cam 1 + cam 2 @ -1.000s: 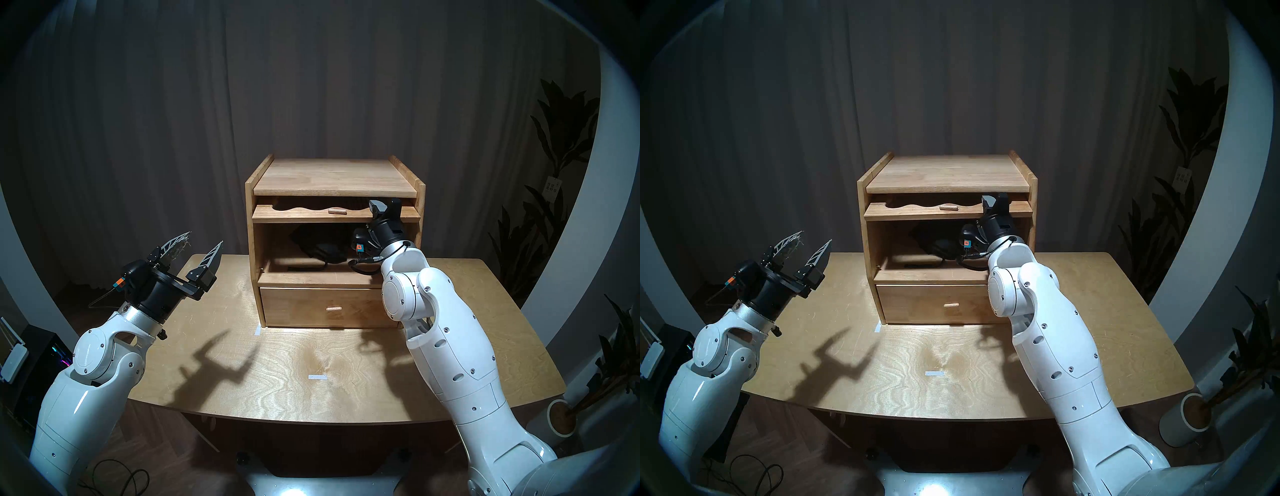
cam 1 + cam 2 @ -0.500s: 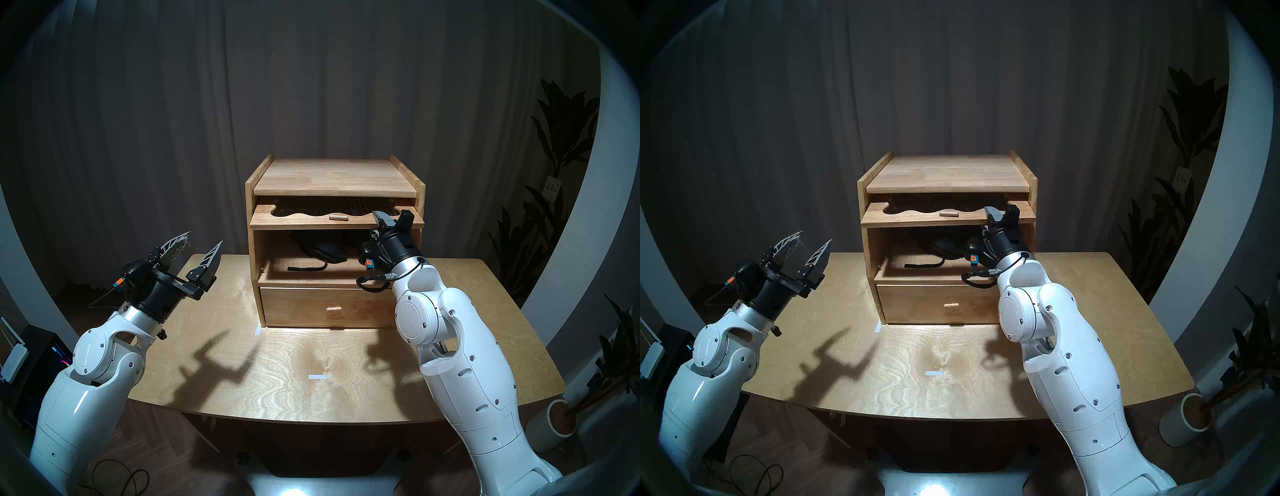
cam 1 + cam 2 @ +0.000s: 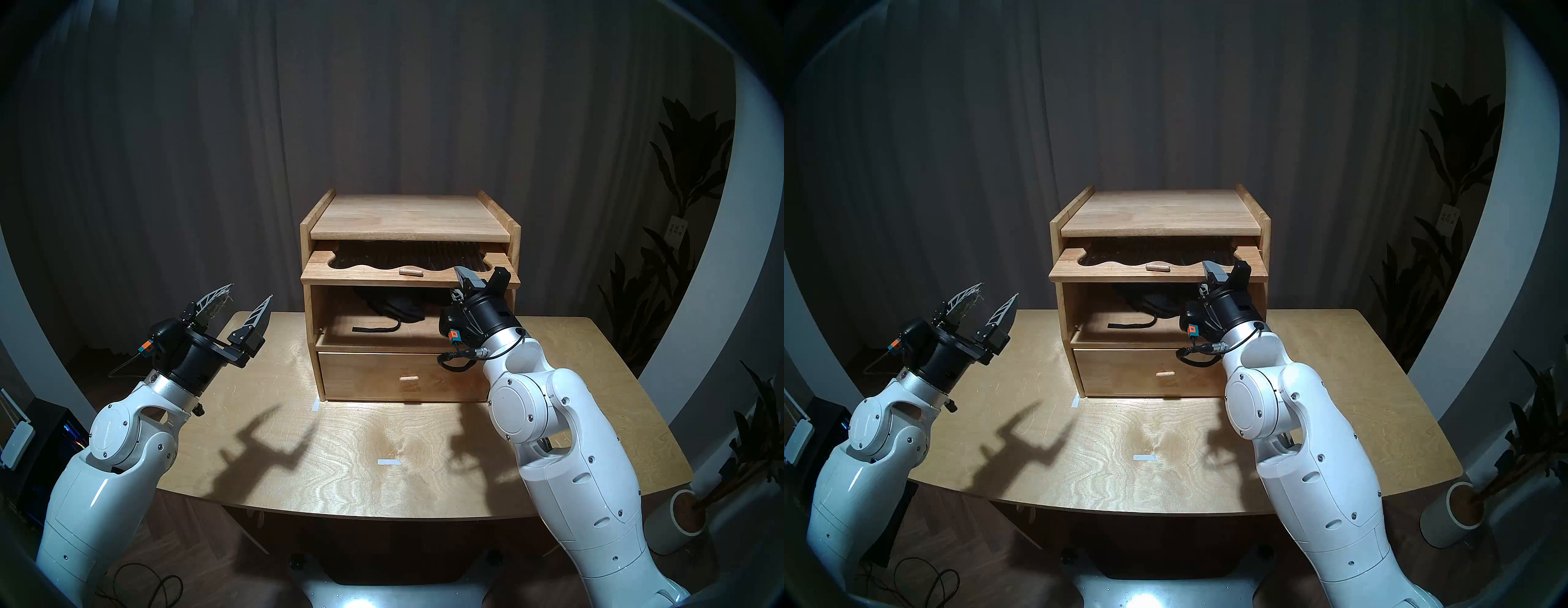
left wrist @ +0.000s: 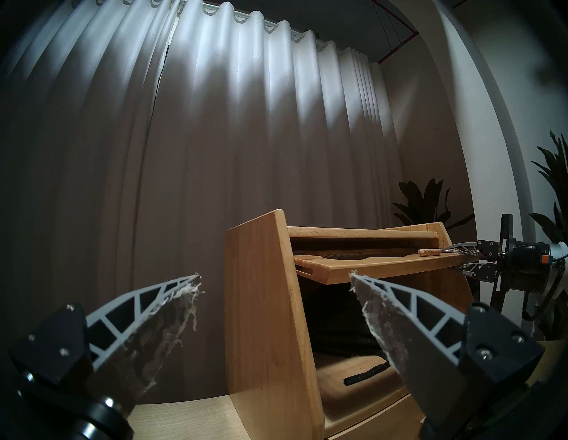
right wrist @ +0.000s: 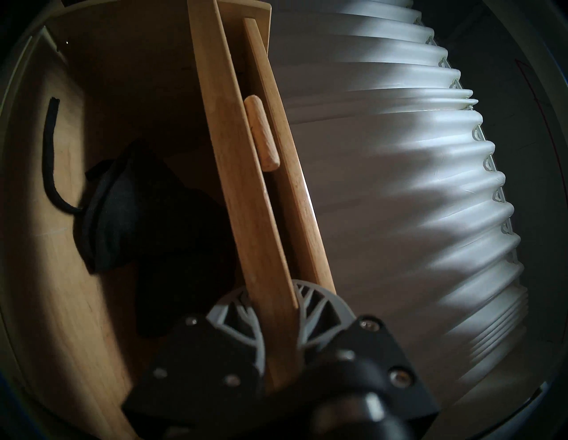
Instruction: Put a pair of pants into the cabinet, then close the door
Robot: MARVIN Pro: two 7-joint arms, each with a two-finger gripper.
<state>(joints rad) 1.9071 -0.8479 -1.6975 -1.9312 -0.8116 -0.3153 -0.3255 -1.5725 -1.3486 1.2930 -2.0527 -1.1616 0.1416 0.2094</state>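
The right gripper [image 5: 281, 319] clamps the door's [image 3: 360, 274] right front edge, the flap held level under the cabinet [image 3: 409, 214] top. The pants [image 3: 396, 308] lie inside the cabinet, below the door. The left gripper [image 3: 237, 308] hangs spread, left of the cabinet.

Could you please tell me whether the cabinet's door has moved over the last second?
Yes. The door has slid further out toward the robot from under the cabinet's fixed top, held by the right pincer.
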